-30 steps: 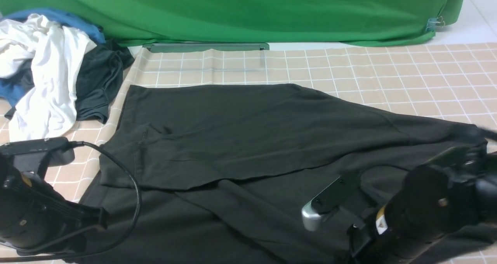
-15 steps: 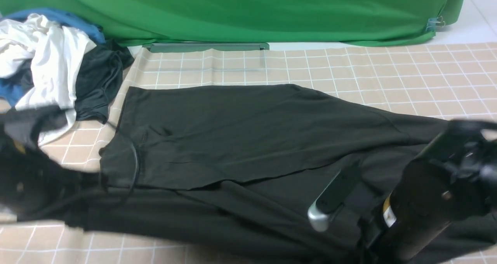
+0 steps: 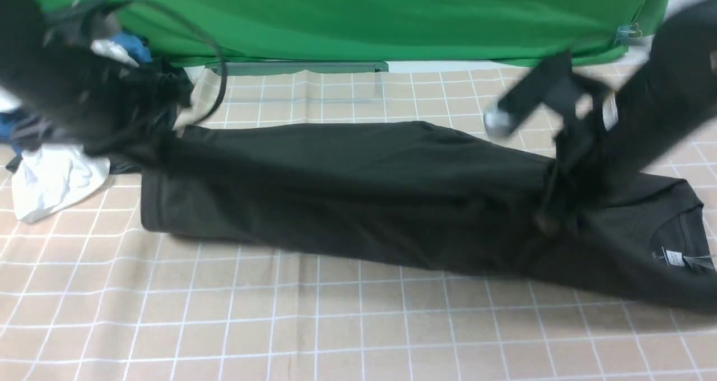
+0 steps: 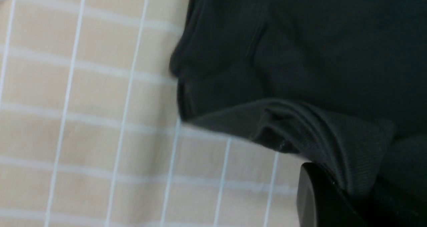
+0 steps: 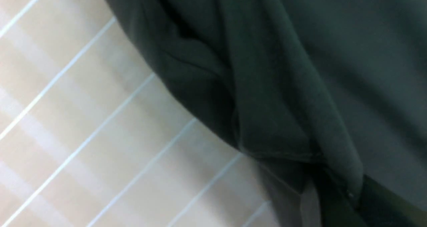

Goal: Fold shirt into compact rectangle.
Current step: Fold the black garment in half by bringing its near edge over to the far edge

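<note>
The black shirt (image 3: pixel 358 196) lies as a long, narrow band across the checked table cover, with its collar and white neck label (image 3: pixel 674 257) showing at the right end. My left gripper (image 3: pixel 159 145), motion-blurred at the far left corner of the band, is shut on a ribbed edge of the shirt (image 4: pixel 327 143), which is pinched between its fingers (image 4: pixel 315 193). My right gripper (image 3: pixel 552 215), also blurred, hangs over the band's right part and is shut on a bunched fold of the shirt (image 5: pixel 283 127). The chest logo is hidden.
A white garment (image 3: pixel 53 179) and a bit of blue cloth (image 3: pixel 131 40) lie at the far left, mostly behind my left arm. A green backdrop (image 3: pixel 358 17) and a green bar (image 3: pixel 297 67) close off the far edge. Bare checked cover (image 3: pixel 336 325) spreads along the near side.
Both arms swept from the near edge toward the far side, carrying the shirt's near edge. The shirt went from a wide spread to a narrow band, uncovering the near table and the collar.
</note>
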Tool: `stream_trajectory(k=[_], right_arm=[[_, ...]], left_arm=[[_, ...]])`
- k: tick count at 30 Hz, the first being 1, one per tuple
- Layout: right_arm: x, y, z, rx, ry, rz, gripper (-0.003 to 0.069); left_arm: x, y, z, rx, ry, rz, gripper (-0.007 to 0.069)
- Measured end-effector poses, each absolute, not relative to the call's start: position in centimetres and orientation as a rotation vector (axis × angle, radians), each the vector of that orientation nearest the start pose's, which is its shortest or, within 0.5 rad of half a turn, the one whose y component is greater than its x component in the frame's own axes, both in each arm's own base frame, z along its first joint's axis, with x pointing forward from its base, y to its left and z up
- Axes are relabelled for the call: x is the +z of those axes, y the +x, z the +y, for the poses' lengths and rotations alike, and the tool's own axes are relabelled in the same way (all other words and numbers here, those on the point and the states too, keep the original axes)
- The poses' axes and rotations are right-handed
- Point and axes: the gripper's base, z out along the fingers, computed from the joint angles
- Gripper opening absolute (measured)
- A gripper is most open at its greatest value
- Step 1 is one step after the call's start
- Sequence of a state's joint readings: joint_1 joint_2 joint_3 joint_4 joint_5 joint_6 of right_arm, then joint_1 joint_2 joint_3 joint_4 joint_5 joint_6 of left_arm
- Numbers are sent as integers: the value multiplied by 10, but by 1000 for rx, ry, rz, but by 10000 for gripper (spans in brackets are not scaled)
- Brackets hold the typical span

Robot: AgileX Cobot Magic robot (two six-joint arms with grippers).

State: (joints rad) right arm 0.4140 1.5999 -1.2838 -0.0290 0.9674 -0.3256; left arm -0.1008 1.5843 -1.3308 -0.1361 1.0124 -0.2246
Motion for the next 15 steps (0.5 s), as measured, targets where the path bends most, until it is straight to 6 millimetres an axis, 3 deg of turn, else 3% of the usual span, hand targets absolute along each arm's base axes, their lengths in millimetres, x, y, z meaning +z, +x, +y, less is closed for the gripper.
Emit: stream_trajectory(k=[2, 4, 7, 11, 15], right_arm=[[289, 320, 129, -25, -996, 2554, 76], [288, 354, 127, -45, -975, 2542, 76], [286, 383, 128, -63, -971, 2521, 76], [266, 425, 132, -72, -945, 2524, 76], [236, 455, 140, -72, -948, 2538, 76]], left_arm=[[299, 345, -45, -270, -250, 2745, 36], [290, 372, -48, -270, -258, 2749, 36], [280, 391, -49, -269, -279, 2756, 36], [251, 429, -42, -265, -356, 2780, 36], [230, 449, -36, -260, -390, 2791, 36]])
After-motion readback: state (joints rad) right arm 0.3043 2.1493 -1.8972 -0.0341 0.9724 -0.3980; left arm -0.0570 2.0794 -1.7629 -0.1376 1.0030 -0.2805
